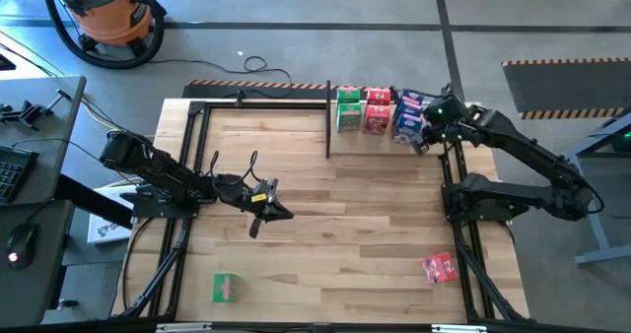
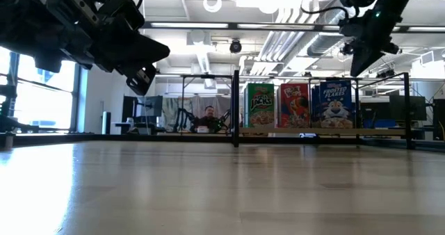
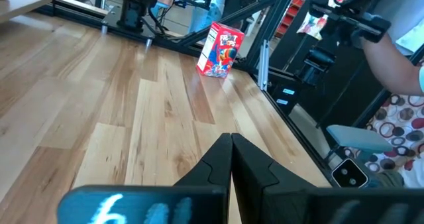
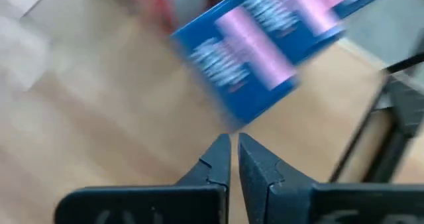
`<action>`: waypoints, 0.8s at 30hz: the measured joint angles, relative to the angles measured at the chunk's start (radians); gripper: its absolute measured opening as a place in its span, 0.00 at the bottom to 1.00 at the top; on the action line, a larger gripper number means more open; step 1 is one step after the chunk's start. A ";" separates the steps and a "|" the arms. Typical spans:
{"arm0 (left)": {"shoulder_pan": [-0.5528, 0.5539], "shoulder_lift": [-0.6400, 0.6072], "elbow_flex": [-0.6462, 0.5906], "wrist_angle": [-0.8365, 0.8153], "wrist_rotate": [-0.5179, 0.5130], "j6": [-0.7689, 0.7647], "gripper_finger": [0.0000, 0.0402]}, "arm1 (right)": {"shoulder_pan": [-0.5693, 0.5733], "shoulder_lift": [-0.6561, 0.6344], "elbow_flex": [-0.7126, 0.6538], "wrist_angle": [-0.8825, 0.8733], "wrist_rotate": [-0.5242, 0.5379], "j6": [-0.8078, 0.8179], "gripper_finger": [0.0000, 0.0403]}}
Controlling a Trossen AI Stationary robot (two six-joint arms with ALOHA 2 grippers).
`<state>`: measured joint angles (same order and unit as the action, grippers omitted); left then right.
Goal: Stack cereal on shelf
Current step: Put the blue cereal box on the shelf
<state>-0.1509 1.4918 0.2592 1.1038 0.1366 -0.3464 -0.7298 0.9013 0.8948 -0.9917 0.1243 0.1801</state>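
Note:
On the shelf at the table's far edge, green, red and blue cereal boxes stand in a row on their bottoms. In the low view they are upright: green, red, blue. My right gripper hangs shut just above a blue box, slanting down at it, with a gap between them in the low view. My left gripper is shut and holds nothing above the table's middle left.
A loose green box lies near the table's front left. A loose red box stands near the front right, and shows in the left wrist view. Black frame rails run along both sides. A person's arm shows beyond the table.

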 joint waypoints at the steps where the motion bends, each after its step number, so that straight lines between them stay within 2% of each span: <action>1: 0.000 0.000 0.000 0.000 0.000 0.000 0.00 | 0.013 -0.010 -0.002 -0.014 -0.019 0.006 0.01; 7: 0.003 0.000 0.000 0.000 -0.028 0.001 0.00 | 0.076 -0.030 -0.106 0.022 -0.056 0.055 0.00; 13: 0.021 0.000 0.000 0.000 -0.040 -0.012 0.00 | 0.065 -0.030 -0.233 0.226 -0.019 0.082 0.00; 17: 0.021 0.000 0.000 0.000 -0.042 -0.017 0.00 | 0.045 -0.030 -0.257 0.286 0.022 0.092 0.00; 24: 0.021 0.000 0.000 0.000 -0.056 -0.017 0.00 | 0.010 -0.030 -0.257 0.321 0.031 0.081 0.00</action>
<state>-0.1303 1.4918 0.2592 1.1042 0.0803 -0.3637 -0.7194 0.8715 0.6380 -0.6708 0.1555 0.2615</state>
